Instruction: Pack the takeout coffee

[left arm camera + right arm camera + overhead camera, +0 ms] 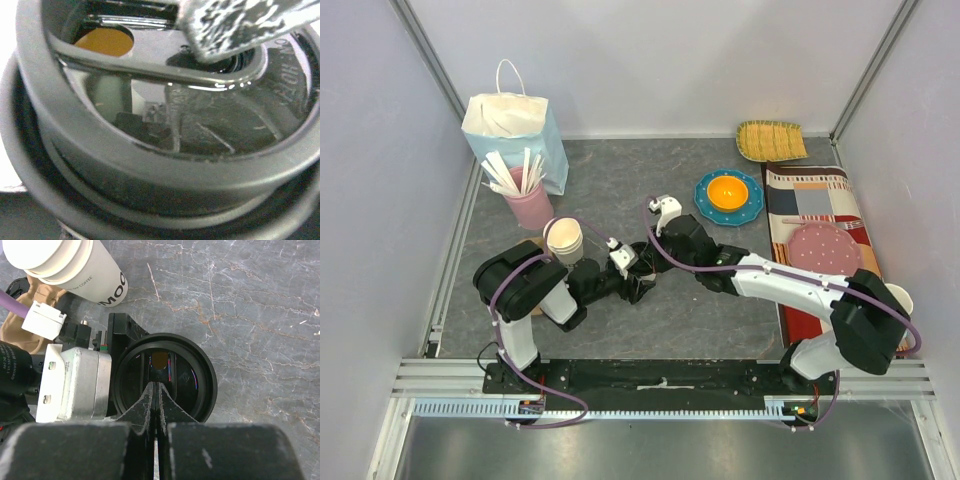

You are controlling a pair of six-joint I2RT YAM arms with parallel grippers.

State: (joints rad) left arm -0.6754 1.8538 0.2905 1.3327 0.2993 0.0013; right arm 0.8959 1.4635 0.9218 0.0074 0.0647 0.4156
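Right wrist view: coffee (192, 375) is upright, black lid up, near the middle of the counter (250, 315).
Right hand (156, 386): fingers pressed together, tips over the lid's middle.
Left hand (632, 278): at coffee's 9 o'clock, right against it; fingers mostly hidden, grip cannot be told.
Cups (75, 265): stacked, at coffee's 11 o'clock, apart.
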